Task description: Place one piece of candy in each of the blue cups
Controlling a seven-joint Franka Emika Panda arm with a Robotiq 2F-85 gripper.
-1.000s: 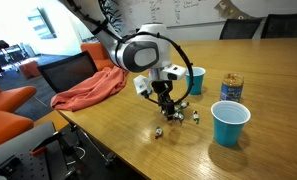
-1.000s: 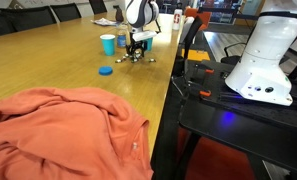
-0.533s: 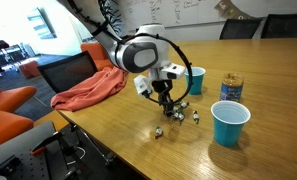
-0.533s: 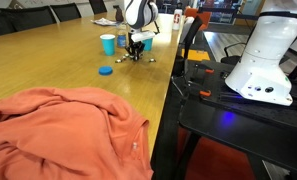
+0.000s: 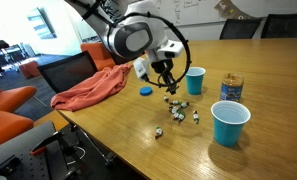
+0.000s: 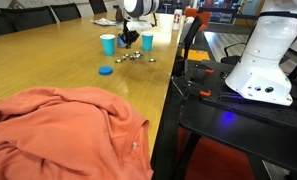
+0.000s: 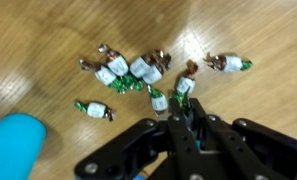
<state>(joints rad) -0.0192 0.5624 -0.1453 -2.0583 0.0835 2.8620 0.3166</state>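
Two light-blue cups stand on the wooden table: one at the back [image 5: 195,80] and one nearer the front [image 5: 229,122]; both also show in the other exterior view [image 6: 108,43] [image 6: 147,40]. Several green-and-white wrapped candies [image 5: 183,113] lie between them, spread out in the wrist view [image 7: 118,72]. My gripper [image 5: 166,85] hangs above the pile, just beside the back cup. In the wrist view the gripper [image 7: 183,100] is shut, with one candy [image 7: 184,86] pinched at its fingertips. A blue cup's side [image 7: 13,150] fills the lower left corner there.
A jar with brown contents and a blue label stands behind the front cup. A small flat blue disc [image 5: 146,88] lies near the gripper. One stray candy [image 5: 159,131] sits closer to the table edge. An orange cloth [image 5: 88,88] drapes over the table's end, by office chairs.
The jaws closed on a candy down in the pile. The gripper then rose off the table and shifted toward the back cup, uncovering the blue disc.
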